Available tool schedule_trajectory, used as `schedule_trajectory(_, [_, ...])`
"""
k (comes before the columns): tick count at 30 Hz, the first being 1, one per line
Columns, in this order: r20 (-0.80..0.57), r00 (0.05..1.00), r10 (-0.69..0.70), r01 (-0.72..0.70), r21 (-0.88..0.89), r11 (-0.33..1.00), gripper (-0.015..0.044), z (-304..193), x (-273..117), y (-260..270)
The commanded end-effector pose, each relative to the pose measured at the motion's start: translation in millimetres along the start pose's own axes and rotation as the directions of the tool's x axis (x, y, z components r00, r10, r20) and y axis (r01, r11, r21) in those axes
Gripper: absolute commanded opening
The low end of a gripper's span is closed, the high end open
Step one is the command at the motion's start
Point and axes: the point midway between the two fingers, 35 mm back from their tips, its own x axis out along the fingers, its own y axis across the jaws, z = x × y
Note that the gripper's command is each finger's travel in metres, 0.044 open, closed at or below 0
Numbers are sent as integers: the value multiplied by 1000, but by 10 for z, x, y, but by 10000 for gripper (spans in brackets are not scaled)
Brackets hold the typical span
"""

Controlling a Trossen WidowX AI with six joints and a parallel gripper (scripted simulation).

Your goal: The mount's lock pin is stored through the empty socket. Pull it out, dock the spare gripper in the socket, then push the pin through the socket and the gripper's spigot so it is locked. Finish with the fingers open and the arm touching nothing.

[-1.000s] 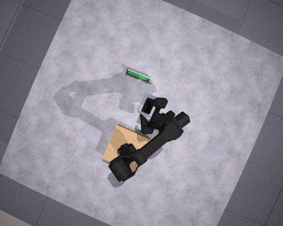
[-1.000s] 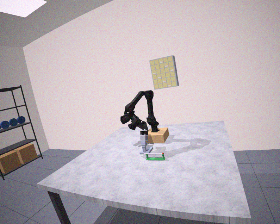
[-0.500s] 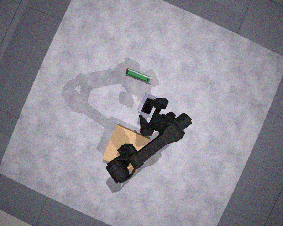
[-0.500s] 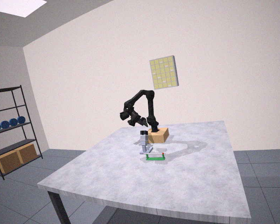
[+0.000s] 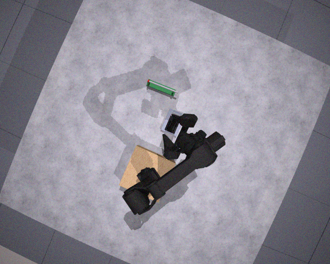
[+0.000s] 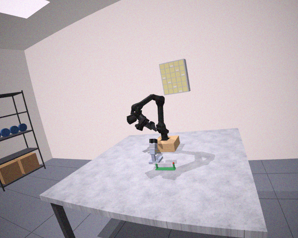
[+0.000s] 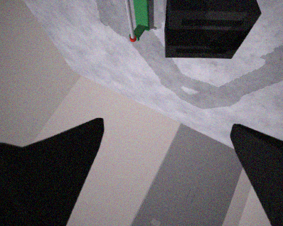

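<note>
Lock pin: your pin (image 5: 163,86) (image 6: 164,163) (image 7: 129,19) is a thin, pale rod with a red end. It lies level along the green cradle, outside the mount.
Green cradle: this low holder (image 5: 160,89) (image 6: 165,168) (image 7: 141,14) has a small upright at each end and stands near the mount, apart from it.
Spare gripper: beside the cradle you have the spare gripper (image 5: 172,123) (image 6: 153,146) (image 7: 167,127), upright over the mount, grey-blue below and black on top. You cannot tell from here whether its spigot is fully seated.
Mount: the pale blue-grey mount (image 5: 165,119) (image 6: 159,159) sits flat on the tabletop (image 5: 244,113) (image 6: 169,192) (image 7: 97,46).
Hand: your hand (image 5: 172,127) (image 6: 147,128) (image 7: 167,127) is released, its black fingers spread wide with nothing between them. In the exterior view it hangs above the tabletop, near the spare gripper's top.
Arm: the black arm (image 5: 173,176) (image 6: 160,112) rises from a tan block (image 5: 133,170) (image 6: 166,147), bends high, then angles down to the hand.
Room: on the pale wall behind, you have a yellow gridded panel (image 6: 173,76). To one side is a black shelf rack (image 6: 33,130) with round blue objects (image 6: 5,132) above brown boxes (image 6: 28,164).
</note>
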Motion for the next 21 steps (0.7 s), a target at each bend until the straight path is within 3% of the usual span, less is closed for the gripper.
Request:
schedule_trajectory(1, [3, 1000, -5, 5, 3, 1000, 387, -40, 53, -8])
schedule_trajectory(9, [4, 1000, -2, 2, 3, 1000, 180, -666, 537, -110])
schedule_trajectory(15, [-6, 1000, 2, -2, -11, 1000, 180, -784, 605, -137])
schedule_trajectory(18, [65, 996, -61, 75, -233, 970, 180, -710, 646, -8])
schedule_trajectory(21, [159, 977, -142, 204, -499, 842, 180, -605, 719, 158])
